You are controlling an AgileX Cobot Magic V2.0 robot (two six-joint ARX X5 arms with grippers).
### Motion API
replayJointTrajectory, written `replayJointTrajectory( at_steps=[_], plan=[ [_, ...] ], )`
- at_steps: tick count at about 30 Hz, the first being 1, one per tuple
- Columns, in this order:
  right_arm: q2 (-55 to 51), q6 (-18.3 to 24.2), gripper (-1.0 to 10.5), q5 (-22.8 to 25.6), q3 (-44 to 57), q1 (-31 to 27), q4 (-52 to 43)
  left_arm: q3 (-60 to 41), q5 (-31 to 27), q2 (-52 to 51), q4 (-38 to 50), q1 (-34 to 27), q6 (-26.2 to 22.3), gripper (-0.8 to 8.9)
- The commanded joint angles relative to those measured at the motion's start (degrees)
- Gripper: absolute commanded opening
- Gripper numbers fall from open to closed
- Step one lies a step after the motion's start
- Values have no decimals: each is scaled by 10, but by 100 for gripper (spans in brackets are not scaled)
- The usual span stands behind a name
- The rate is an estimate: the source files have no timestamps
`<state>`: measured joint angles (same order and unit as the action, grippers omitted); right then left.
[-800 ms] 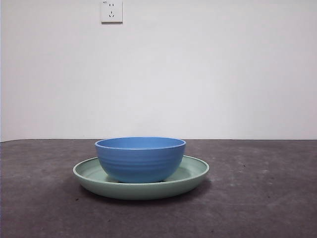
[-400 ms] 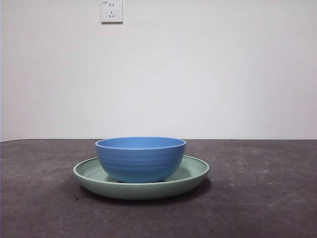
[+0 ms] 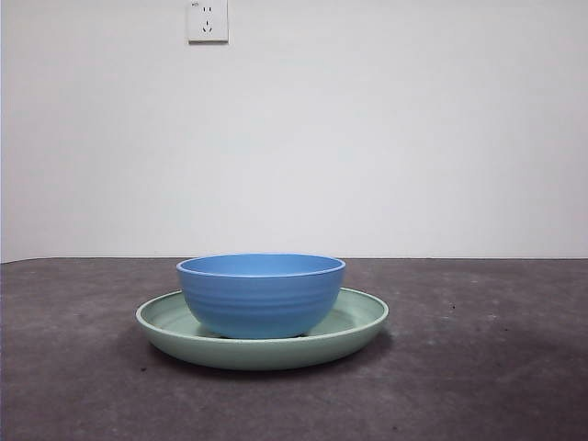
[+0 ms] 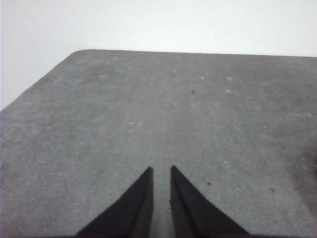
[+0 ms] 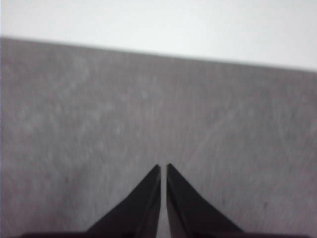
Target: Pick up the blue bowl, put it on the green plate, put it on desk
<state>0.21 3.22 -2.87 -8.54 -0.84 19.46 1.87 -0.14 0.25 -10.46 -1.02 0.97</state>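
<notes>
A: Front view first, nearest thing: the green plate (image 3: 354,322) lies flat on the bench (image 3: 487,367), toward the near edge.

B: And the blue bowl (image 3: 261,296)?

A: Upright inside the plate, resting on its floor, at the plate's centre. Behind, a white wall with a socket (image 3: 207,20).

B: The pincers?

A: Neither shows there. The left pincer (image 4: 162,171) hangs over bare bench, jaws a narrow slit apart, gripping nothing. The right pincer (image 5: 163,166) likewise, jaws almost touching, empty.
</notes>
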Motion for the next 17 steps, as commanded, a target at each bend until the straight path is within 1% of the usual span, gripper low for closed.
replayJointTrajectory(
  at_steps=[1, 10, 17],
  plan=[
    [0, 5, 16, 0, 25, 0, -21, -12, -2, -1, -4, -2, 3, 55],
    [0, 4, 16, 1, 79, -1, -96, -12, -2, -1, -4, -2, 3, 55],
    [0, 4, 16, 4, 79, -1, -94, -12, -2, -1, -4, -2, 3, 55]
  ],
)
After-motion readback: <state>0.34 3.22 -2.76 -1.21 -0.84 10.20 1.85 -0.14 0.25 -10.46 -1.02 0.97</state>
